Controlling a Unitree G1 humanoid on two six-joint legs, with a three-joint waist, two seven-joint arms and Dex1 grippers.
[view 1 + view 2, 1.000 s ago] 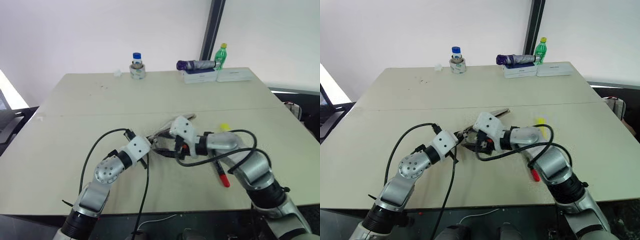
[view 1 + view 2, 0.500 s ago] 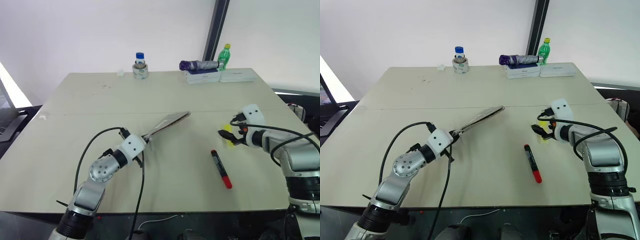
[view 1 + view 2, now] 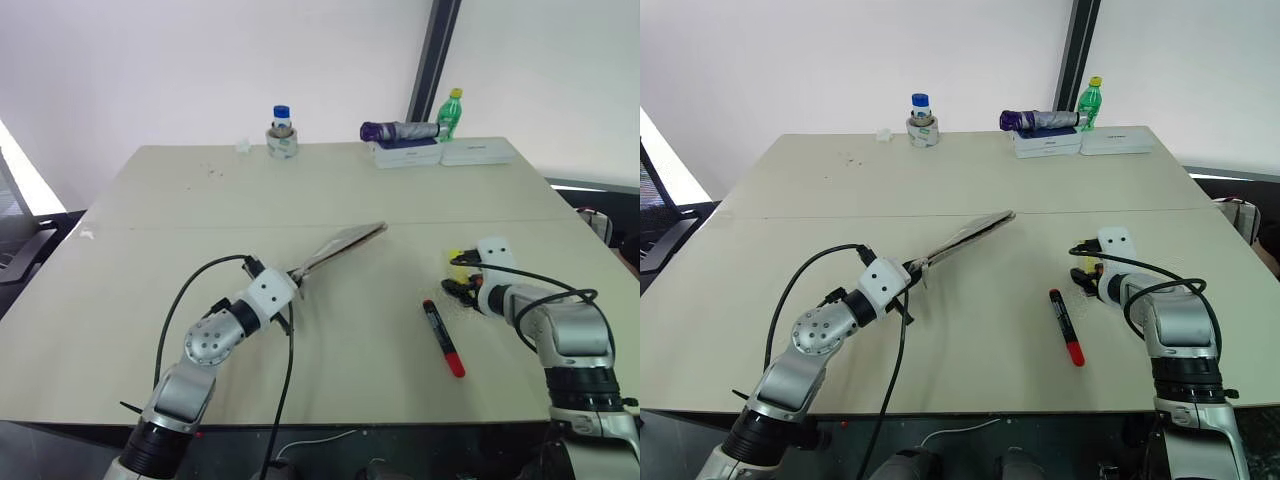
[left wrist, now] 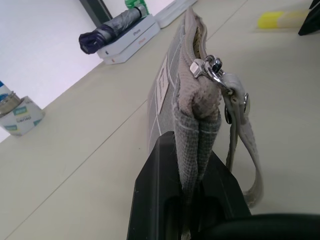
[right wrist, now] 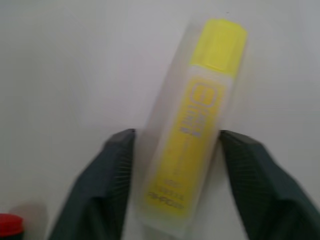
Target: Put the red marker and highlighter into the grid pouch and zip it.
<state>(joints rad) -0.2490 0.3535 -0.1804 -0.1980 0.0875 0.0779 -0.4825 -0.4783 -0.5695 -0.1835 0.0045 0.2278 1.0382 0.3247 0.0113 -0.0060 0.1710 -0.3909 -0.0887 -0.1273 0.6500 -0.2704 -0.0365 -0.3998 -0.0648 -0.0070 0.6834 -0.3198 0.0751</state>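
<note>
My left gripper is shut on one end of the grid pouch, holding the grey pouch on edge, off the table, with its zipper side and cord pull uppermost. The highlighter, a stubby yellow pen, lies on the table to the right. My right gripper points down at it, with one finger on each side of its body. The red marker, black with red ends, lies flat on the table between the two arms, just left of the right gripper.
Along the table's far edge stand a blue-capped bottle inside a tape roll, a folded purple umbrella on white boxes, and a green bottle. A black cable loops beside my left arm.
My right gripper left the pouch's mouth, swung right and down to the highlighter, and narrowed around it. The left gripper kept the pouch still.
</note>
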